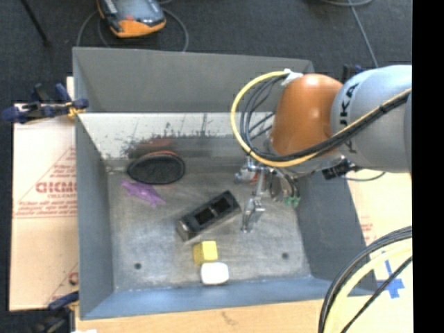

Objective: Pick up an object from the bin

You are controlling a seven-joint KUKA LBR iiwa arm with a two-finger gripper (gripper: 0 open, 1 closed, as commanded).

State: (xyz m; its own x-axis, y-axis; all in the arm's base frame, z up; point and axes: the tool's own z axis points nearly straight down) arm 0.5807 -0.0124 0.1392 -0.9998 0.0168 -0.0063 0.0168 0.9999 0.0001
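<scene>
Camera view: hand (251, 214) hung low in grey metal bin (94, 214), just right of black rectangular plastic block (208, 215) lying mid-floor. Probably lined up for grasp. Hand apart or together: could not tell. Small yellow cube (205, 251) lay near the block.

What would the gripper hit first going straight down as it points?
Probably bare bin floor, just right of the black block. The gripper looks beside it, not over it, but depth is unclear.
</scene>
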